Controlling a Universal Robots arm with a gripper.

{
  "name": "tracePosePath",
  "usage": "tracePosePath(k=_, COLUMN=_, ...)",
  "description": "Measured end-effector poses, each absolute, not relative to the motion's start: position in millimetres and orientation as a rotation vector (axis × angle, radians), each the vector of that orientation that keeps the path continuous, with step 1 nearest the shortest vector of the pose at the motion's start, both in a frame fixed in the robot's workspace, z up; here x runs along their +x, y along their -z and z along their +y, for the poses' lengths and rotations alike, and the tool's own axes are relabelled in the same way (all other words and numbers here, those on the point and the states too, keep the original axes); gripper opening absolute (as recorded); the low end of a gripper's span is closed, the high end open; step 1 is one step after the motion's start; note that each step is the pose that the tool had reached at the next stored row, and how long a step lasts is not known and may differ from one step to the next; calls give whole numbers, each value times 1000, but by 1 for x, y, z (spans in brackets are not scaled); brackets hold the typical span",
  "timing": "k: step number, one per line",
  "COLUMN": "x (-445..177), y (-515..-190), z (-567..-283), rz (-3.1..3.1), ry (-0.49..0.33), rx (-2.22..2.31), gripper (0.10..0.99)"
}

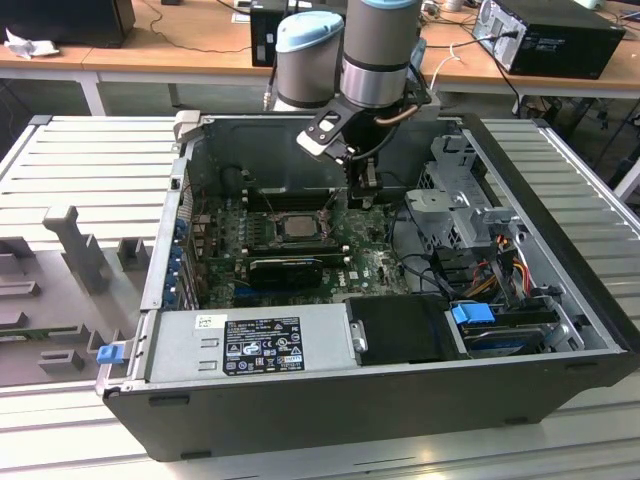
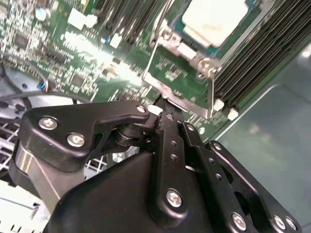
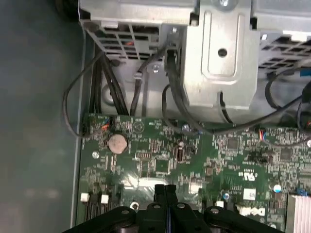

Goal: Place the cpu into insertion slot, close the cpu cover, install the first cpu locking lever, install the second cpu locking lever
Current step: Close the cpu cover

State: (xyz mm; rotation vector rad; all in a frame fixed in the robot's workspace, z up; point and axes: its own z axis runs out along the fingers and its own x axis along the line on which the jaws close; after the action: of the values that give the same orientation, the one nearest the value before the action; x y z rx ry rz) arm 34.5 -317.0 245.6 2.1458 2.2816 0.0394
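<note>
The cpu (image 1: 298, 226) shows its pale face (image 2: 214, 19) lying flat in the insertion slot, which is hidden beneath it. The silver cpu cover (image 2: 201, 58) stands open beside the chip. My gripper (image 1: 365, 197) hangs low over the green motherboard (image 1: 370, 265), just to the exterior view's right of the cpu. Both wrist views show its black fingers (image 3: 160, 194) pressed together, shut, with nothing visible between them. The gripper's tips (image 2: 163, 104) sit close to a corner of the thin metal frame of the open cover. I cannot make out the locking levers.
A silver drive cage (image 1: 455, 205) with black cables (image 3: 175, 97) stands close beside the gripper. A long black card (image 1: 285, 268) lies in front of the cpu. The power supply (image 1: 250, 345) fills the near side, and the case walls (image 1: 300, 150) enclose everything.
</note>
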Motion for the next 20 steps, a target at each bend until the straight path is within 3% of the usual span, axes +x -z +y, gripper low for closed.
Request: tracePosePath(k=20, x=3, y=-235, z=-317, rz=2282, ry=-40, rx=2146, gripper=106)
